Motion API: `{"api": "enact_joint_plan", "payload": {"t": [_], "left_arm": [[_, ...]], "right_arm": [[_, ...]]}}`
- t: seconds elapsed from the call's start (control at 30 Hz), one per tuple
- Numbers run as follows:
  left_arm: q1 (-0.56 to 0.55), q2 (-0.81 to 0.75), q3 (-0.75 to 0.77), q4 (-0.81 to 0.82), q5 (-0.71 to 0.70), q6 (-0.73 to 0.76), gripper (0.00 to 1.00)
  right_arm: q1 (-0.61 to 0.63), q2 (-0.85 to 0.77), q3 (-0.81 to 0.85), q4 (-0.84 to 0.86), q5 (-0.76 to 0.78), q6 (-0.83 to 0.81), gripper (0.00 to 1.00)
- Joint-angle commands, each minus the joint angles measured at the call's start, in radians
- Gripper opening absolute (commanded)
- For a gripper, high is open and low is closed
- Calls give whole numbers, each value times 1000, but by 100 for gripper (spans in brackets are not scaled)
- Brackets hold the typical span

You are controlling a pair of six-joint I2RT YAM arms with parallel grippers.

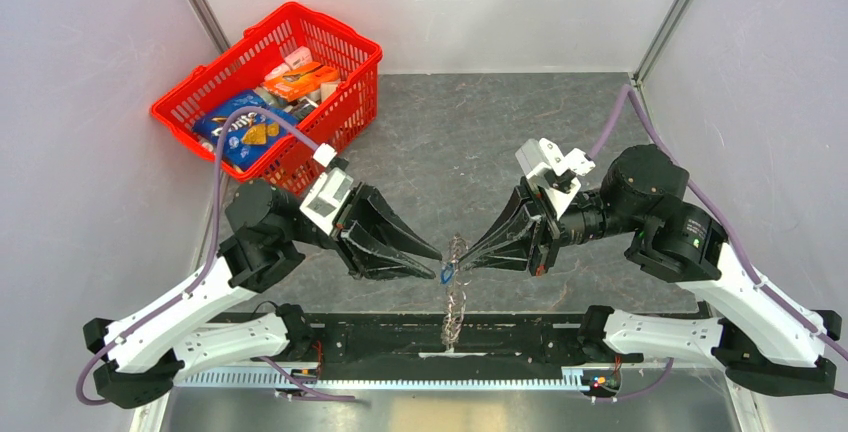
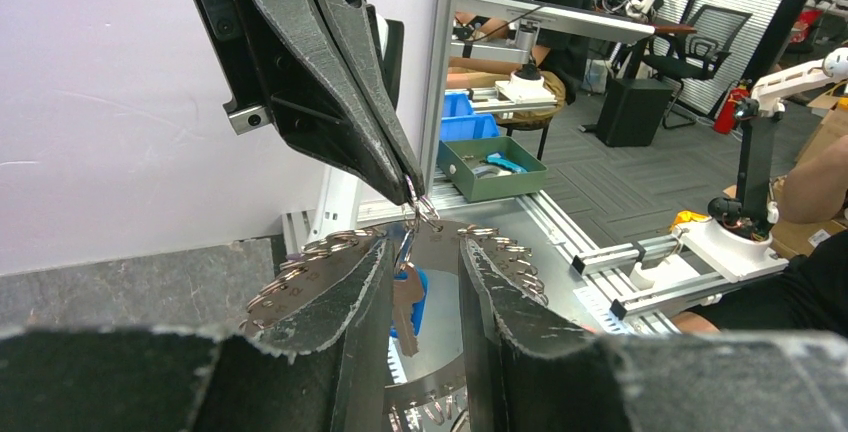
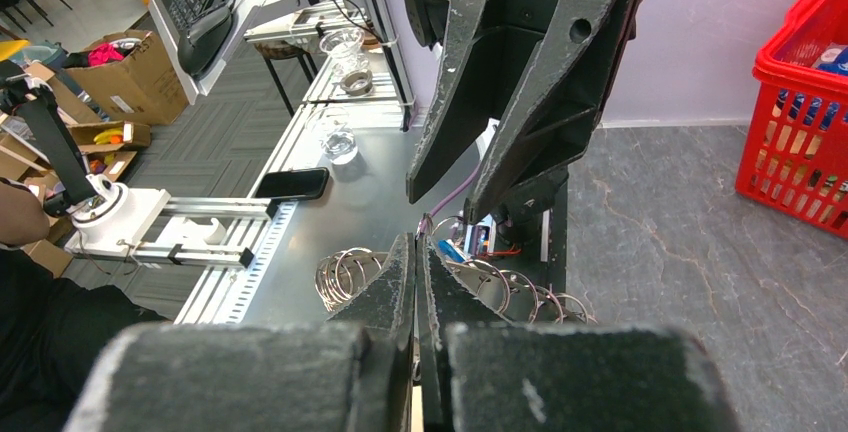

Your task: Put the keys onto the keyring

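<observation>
the right gripper (image 2: pixel 411 188) is pressed together on the keyring (image 2: pixel 427 214), holding it up between the two arms with a round metal plate edged with small rings hanging from it. the left gripper (image 2: pixel 425 248) stands part spread, with the blue key (image 2: pixel 410 297) in its gap, seemingly not clamped. most of the small rings look empty; whether the blue key is fully on, i cannot tell.

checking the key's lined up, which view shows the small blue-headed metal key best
The left wrist view: the small blue-headed metal key hangs close up inside the left gripper, its blue head plainly visible. The top external view shows only a blue speck where the arms' tips meet. The right wrist view shows at most a blue sliver.
</observation>
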Motion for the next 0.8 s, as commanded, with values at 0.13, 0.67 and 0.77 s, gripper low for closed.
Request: {"api": "enact_joint_plan", "payload": {"t": [0.13,0.67,0.77], "left_arm": [[1,12,2,57,33,-43,37],[1,31,14,66,26,-57,7],[1,38,14,68,25,-60,2]], "right_arm": [[3,-6,10,84,2,14,0],[3,-8,0,104,-2,17,0],[3,-11,-13,128,-6,29,0]]}}
